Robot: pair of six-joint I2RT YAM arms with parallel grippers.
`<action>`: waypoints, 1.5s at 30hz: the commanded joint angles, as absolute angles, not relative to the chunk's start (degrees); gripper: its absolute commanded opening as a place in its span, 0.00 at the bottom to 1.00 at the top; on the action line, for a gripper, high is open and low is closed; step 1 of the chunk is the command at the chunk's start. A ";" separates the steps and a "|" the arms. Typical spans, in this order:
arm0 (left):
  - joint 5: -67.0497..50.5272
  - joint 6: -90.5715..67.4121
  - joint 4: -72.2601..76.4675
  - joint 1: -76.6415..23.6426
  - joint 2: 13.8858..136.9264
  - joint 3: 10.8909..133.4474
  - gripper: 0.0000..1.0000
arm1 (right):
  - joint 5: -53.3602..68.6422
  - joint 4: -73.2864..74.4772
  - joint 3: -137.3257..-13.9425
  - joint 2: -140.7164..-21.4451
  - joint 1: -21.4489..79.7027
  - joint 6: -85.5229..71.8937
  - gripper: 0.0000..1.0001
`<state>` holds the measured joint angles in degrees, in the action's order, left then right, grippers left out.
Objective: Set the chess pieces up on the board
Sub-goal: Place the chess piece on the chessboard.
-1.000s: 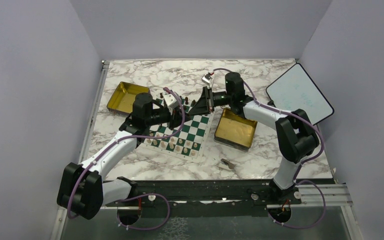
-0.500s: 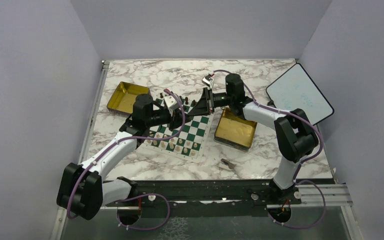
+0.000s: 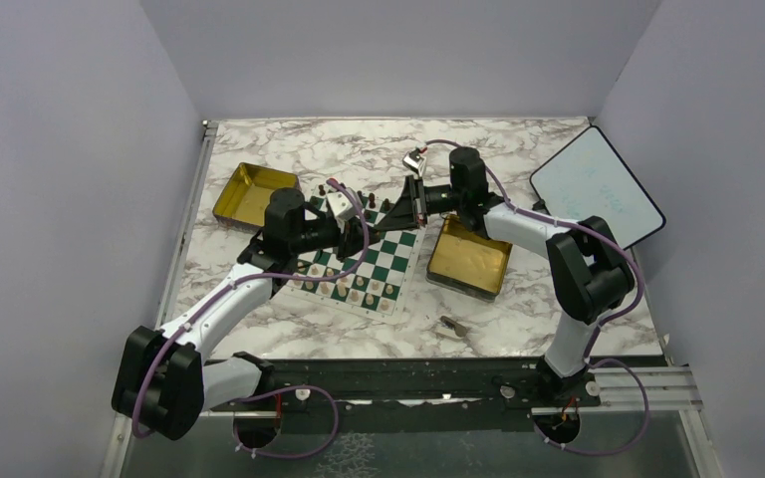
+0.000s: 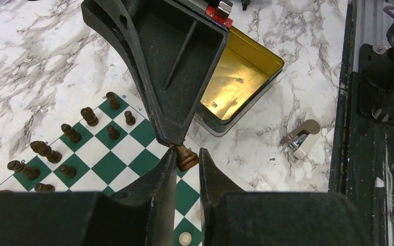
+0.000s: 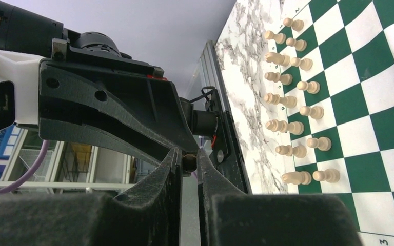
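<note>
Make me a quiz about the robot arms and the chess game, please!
1. True or false: the gold tin on the right of the board has no chess pieces in it.
2. What colour is the chess piece held in the jaws of the left gripper? A) pale beige B) dark brown C) red
3. Fill the gap: the pale pieces stand on the board in ___ rows.
Key: 1 true; 2 B; 3 two.
</note>
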<state>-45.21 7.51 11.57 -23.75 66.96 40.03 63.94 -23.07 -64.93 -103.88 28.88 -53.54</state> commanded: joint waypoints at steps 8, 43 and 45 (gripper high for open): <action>-41.63 5.77 7.18 -23.94 67.36 42.09 0.68 | 62.19 -25.50 -64.17 -103.47 29.19 -54.14 0.13; -8.35 -7.47 -13.12 -18.29 47.94 38.53 0.99 | -0.92 8.39 -84.82 -108.10 36.98 -11.41 0.16; -6.17 -7.28 -13.86 -18.90 47.73 38.91 0.99 | -2.36 7.07 -84.22 -109.12 37.65 -11.85 0.17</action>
